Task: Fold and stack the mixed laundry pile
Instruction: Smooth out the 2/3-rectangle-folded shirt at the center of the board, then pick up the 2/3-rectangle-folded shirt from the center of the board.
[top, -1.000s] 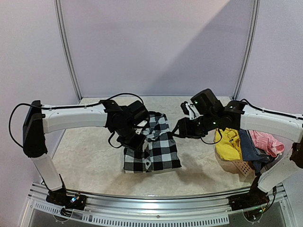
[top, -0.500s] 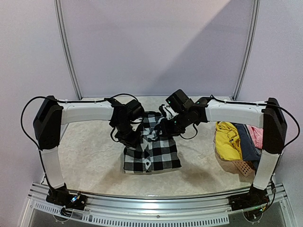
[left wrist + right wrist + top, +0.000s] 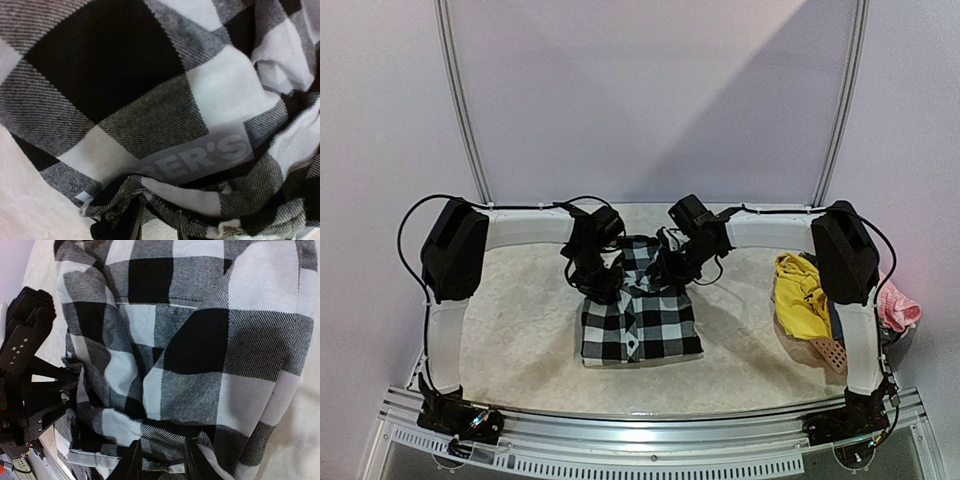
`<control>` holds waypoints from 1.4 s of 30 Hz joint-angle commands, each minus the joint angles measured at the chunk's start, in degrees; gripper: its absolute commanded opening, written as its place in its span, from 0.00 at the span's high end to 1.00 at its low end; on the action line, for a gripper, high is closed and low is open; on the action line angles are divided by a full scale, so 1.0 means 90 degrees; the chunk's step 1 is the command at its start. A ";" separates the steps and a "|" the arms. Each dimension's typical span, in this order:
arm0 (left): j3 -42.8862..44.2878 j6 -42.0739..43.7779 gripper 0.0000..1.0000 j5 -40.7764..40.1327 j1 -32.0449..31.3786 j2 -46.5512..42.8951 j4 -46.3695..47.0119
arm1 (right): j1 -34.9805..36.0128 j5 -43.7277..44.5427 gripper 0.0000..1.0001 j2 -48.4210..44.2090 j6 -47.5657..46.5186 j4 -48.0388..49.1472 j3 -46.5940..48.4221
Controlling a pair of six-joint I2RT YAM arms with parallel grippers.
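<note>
Black-and-white checked shirt (image 3: 640, 325) lies on the beige worktop (image 3: 520, 345), a folded edge across its middle pinched by the narrowly parted left gripper (image 3: 157, 230) and right gripper (image 3: 161, 462), lilac walls (image 3: 650, 100) behind.

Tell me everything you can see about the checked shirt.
The checked shirt is black and white, of soft woven cloth that looks like flannel. It lies on the middle of the table. Its near part is flat in a rough rectangle with the button strip showing, and its far end is rumpled. A grey label with partly hidden letters shows there. The left claw and right claw each pinch a bunch of the folded edge across its middle.
</note>
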 commanded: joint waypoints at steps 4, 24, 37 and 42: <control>0.0120 0.0207 0.76 0.0185 0.0218 0.0357 -0.0113 | -0.0253 -0.0660 0.71 0.0727 0.0210 0.0252 0.0338; -0.0846 0.0014 0.71 -0.0296 0.0264 -0.1784 -0.0128 | -0.0156 -0.0238 0.63 -0.0752 0.0009 -0.0475 0.0628; -0.2350 -0.0370 0.64 -0.0849 -0.0228 -0.3964 -0.0174 | 0.0300 0.0731 0.44 -0.2949 0.0594 -0.0300 -0.1534; -0.2308 -0.0239 0.61 -0.1538 -0.1014 -0.4274 -0.0380 | 0.0416 0.1127 0.39 -0.3709 0.1024 -0.0257 -0.2485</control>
